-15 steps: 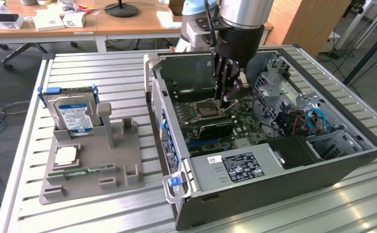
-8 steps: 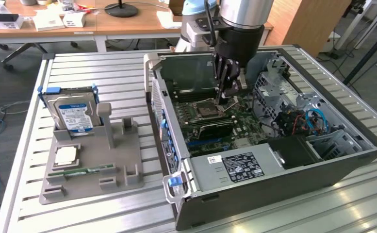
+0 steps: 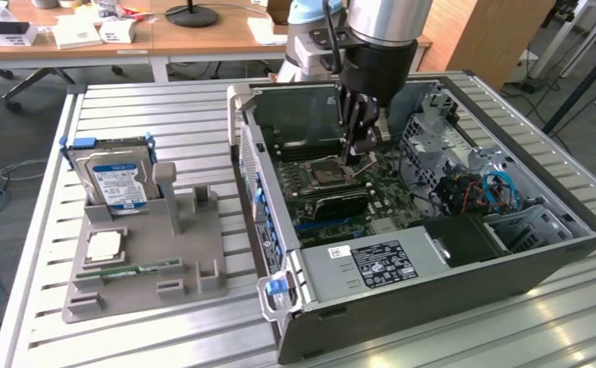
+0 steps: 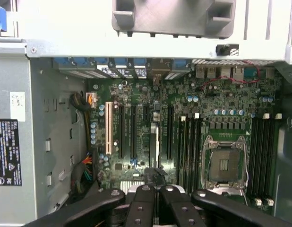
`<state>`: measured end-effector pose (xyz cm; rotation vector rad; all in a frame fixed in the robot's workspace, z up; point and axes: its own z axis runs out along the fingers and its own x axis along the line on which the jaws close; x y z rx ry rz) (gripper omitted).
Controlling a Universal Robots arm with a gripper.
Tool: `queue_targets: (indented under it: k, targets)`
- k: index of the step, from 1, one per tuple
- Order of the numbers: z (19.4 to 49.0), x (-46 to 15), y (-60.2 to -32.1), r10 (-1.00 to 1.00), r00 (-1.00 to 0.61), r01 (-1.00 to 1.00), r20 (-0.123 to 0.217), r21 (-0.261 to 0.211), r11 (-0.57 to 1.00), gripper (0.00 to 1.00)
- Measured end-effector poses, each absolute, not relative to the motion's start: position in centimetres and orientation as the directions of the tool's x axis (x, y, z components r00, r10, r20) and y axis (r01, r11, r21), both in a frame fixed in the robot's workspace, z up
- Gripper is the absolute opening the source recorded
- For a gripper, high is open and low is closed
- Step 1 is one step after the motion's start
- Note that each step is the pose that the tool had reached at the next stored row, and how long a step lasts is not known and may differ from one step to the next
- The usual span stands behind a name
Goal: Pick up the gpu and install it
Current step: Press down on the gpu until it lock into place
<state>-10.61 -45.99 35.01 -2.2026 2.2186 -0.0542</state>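
Slatted metal bench (image 3: 134, 115) carrying an opened PC case (image 3: 543, 264). Gripper (image 4: 155, 191) reaches down inside it, fingers closed on nothing; the gpu (image 4: 154, 142) stands edge-on below them at a motherboard (image 4: 221, 101) slot. Step in hand, as judged: seating. Pressing home calls for the card edge square with the slot.

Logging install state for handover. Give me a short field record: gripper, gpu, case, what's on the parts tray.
gripper: shut, inside the open case, above the motherboard
gpu: seen edge-on, upright along an expansion slot, below the gripper's tip; not gripped
parts tray: on the exterior view's left of the case, holds hard drive and memory stick
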Motion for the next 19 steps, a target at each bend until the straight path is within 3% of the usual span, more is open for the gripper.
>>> queue_targets:
  k: [19]
  targets:
    - [31.6, -10.6, -46.0, -1.000, -0.008, -0.999, 0.012, -0.035, 0.007, 0.10]
